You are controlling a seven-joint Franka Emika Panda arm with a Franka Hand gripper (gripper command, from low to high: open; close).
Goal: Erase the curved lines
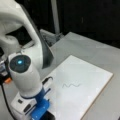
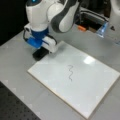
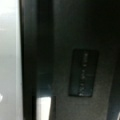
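The curve lines [image 1: 71, 85] are a short dark wavy squiggle near the middle of the white board [image 1: 87, 67], unsmudged in both front views [image 2: 70, 72]. The board [image 2: 95, 85] lies flat on the grey table. A black eraser block [image 2: 40, 54] sits at the board's corner on a front view's left. My gripper [image 2: 42, 49], on a blue and white mount, is down right over the block, well away from the squiggle. In a front view the gripper [image 1: 46, 113] is at the bottom edge. The wrist view is filled by the dark eraser [image 3: 65, 37] with a rectangular label.
An orange object [image 2: 81, 28] and a bluish clear piece [image 2: 102, 29] lie behind the board by a metal frame. A metal post [image 1: 55, 15] stands at the back. Dark perforated surface [image 2: 12, 105] borders the grey table at a front view's bottom left.
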